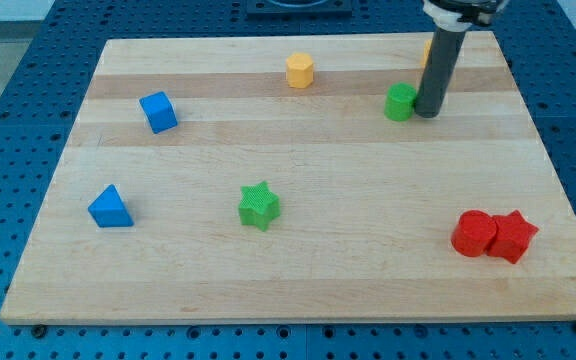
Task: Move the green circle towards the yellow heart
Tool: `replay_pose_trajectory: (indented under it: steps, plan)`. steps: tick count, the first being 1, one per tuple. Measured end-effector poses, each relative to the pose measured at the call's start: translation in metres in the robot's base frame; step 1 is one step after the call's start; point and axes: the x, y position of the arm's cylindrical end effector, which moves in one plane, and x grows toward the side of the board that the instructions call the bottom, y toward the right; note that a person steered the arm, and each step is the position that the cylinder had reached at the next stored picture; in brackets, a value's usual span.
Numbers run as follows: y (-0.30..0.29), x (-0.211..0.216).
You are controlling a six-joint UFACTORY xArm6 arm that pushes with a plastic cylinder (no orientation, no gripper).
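Note:
The green circle (400,102) lies on the wooden board (298,280) at the upper right. My tip (429,113) rests on the board just to the right of the green circle, touching or almost touching it. A sliver of a yellow block (425,50) shows behind the rod near the view's top; its shape is hidden. Another yellow block (300,71), roughly hexagonal, sits at the top middle, left of the green circle.
A blue cube (158,111) sits at upper left and a blue triangle (110,207) at lower left. A green star (259,205) lies below the middle. A red circle (474,233) and a red star (513,236) touch each other at lower right.

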Motion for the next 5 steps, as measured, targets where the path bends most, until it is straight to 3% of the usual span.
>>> replay_pose_trajectory:
  steps: [3,4,5]
  plan:
    - [-0.057,0.076]
    - [-0.06,0.048]
    - [-0.05,-0.026]
